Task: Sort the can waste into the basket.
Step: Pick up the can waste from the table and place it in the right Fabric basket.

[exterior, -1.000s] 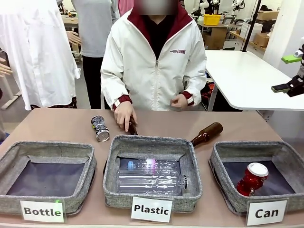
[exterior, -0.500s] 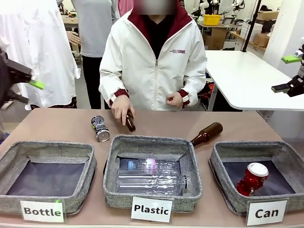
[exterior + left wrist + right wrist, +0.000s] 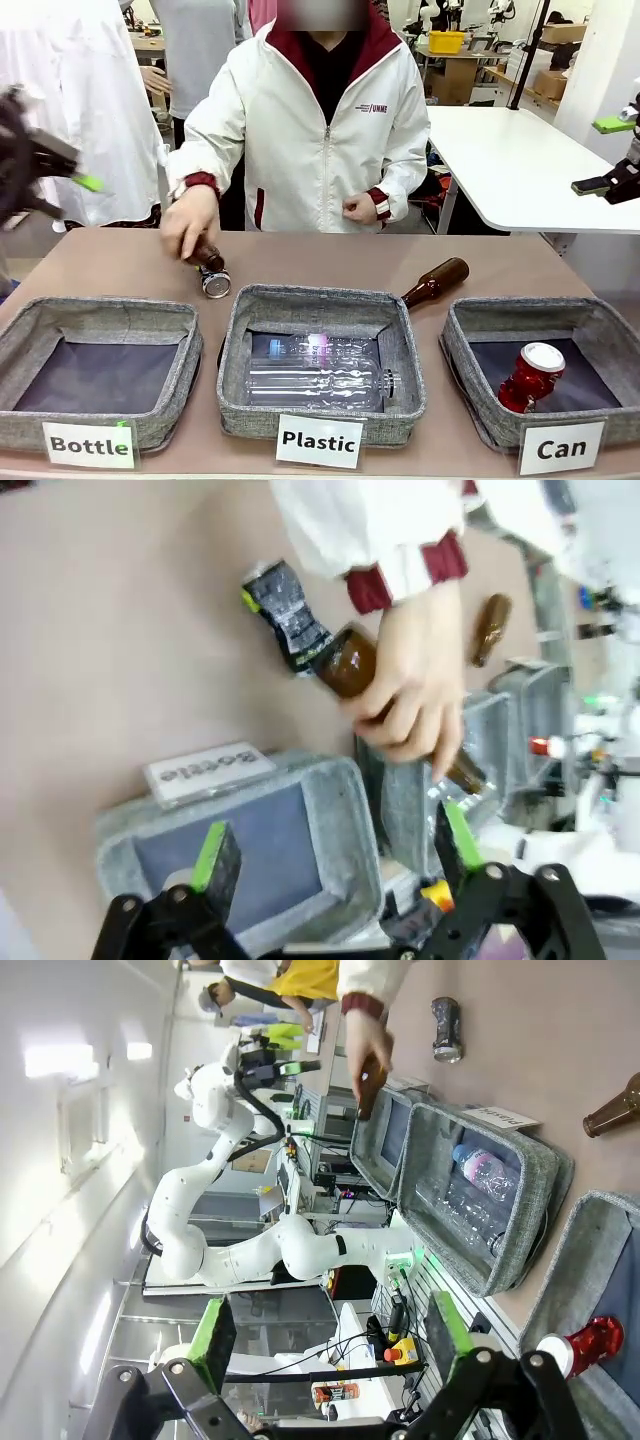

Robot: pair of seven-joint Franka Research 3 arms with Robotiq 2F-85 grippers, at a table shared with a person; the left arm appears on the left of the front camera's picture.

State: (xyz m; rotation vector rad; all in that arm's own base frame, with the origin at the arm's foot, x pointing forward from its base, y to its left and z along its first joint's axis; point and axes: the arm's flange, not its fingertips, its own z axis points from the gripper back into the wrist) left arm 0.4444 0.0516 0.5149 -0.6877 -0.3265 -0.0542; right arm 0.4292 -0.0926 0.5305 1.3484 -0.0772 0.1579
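Note:
A red can (image 3: 530,378) with a silver top lies tilted in the grey "Can" basket (image 3: 528,306) at the right; in the right wrist view the red can (image 3: 585,1341) rests in that basket (image 3: 598,1232). A dark printed can (image 3: 213,280) lies on the table behind the "Bottle" basket, also seen as the dark can (image 3: 284,614) and the dark can (image 3: 446,1028). My left gripper (image 3: 45,172) hovers open and blurred at the far left, its fingers (image 3: 216,854) above the Bottle basket. My right gripper (image 3: 606,154) hangs open, high at the far right, away from both cans.
The person's hand (image 3: 188,218) holds a brown bottle (image 3: 207,256) right beside the dark can. Another brown bottle (image 3: 436,282) lies behind the "Plastic" basket (image 3: 322,298), which holds a clear bottle (image 3: 318,372). The "Bottle" basket (image 3: 100,310) stands at the left.
The person's hand picked up the brown bottle and carried it left, next to the dark can. My left gripper came into view at the left edge. The right gripper stayed put.

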